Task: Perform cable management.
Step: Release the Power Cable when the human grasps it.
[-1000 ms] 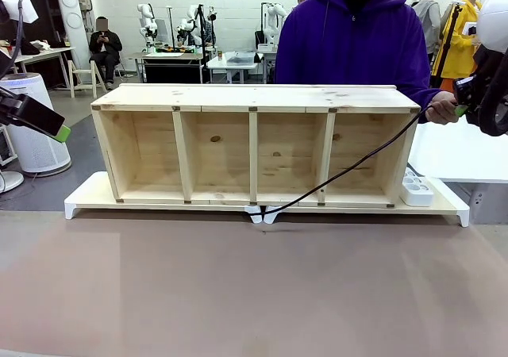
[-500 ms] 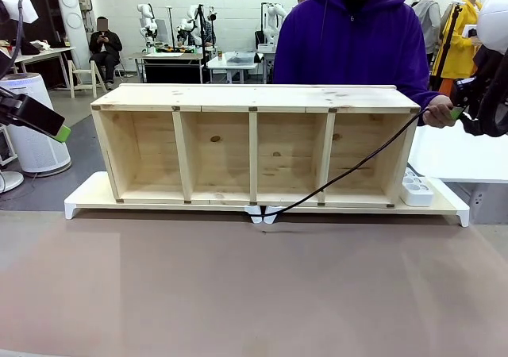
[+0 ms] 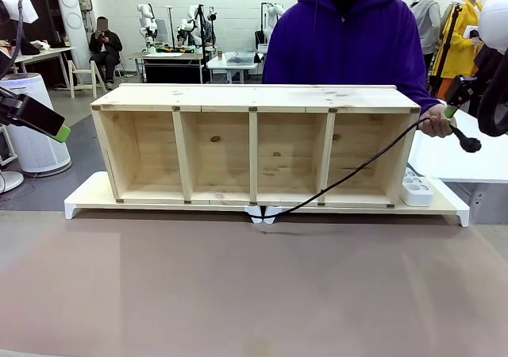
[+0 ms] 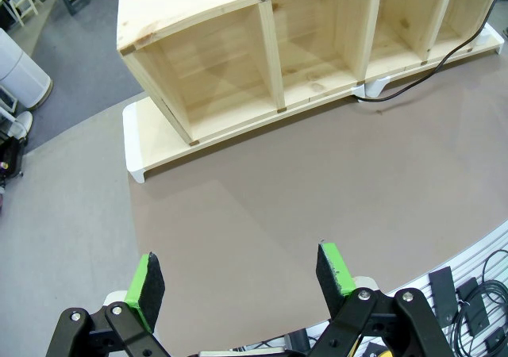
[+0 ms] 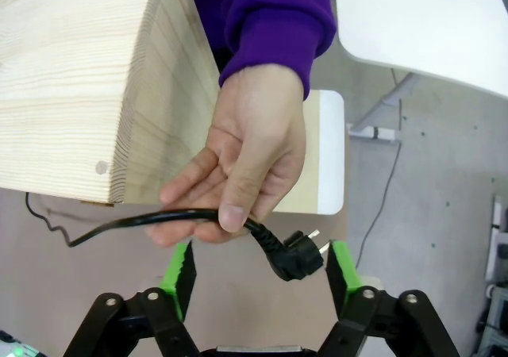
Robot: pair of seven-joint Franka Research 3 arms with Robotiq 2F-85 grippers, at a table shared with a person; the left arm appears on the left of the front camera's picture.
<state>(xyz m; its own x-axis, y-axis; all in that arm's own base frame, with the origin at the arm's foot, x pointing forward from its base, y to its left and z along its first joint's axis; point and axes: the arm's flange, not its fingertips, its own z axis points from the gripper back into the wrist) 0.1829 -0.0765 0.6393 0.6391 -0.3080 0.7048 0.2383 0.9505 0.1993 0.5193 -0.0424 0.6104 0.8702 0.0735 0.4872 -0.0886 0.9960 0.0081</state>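
Right wrist view: plug prongs are resolved, a detail lost in the front view. Person's hand [image 5: 242, 170], palm up beside the wooden shelf [image 3: 254, 143] end, is curled around the cable [image 5: 198, 218]. Right gripper [image 5: 260, 271] is spread wide above the plug, holding nothing. Left gripper [image 4: 238, 274] is likewise parted, empty.

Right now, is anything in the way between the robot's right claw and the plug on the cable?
Nothing sits between them. In the right wrist view the plug hangs just below the open right gripper, between its green pads. But the person's hand pinches the cable right behind the plug, so fingers are very close.
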